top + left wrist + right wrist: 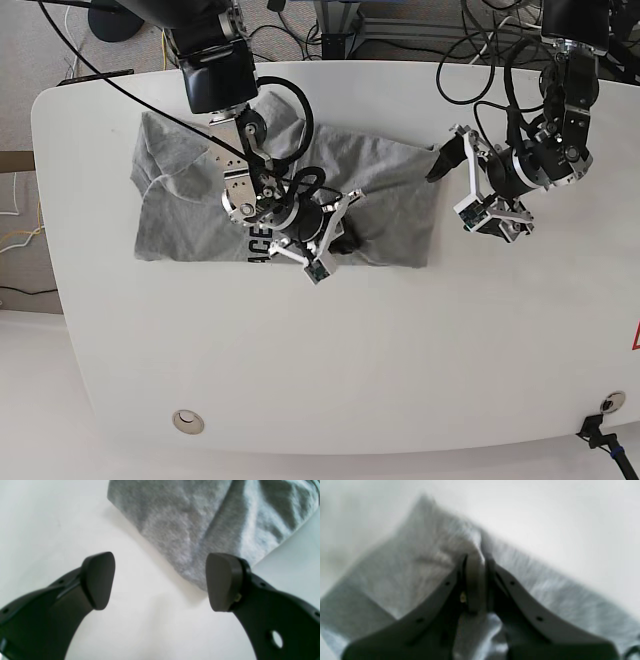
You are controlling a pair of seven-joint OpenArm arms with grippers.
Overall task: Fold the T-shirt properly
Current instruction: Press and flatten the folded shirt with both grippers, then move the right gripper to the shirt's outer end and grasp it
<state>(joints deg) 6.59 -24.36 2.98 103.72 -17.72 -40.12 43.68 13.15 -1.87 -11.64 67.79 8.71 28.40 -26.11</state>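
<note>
Right now the T-shirt lies spread out and wrinkly on the white table, with some black letters peeking out near its lower edge. The right tool is squeezed tight on a bunched-up bit of the grey cloth near the middle of the shirt, most likely so it can pull that part over and make a fold. The left tool has its two dark pads wide apart and holds nothing. It hangs well above the table by a corner of the shirt, with one pad right beside the cloth. It looks ready to pinch that corner, so both arms can move the shirt together and keep it flat.
</note>
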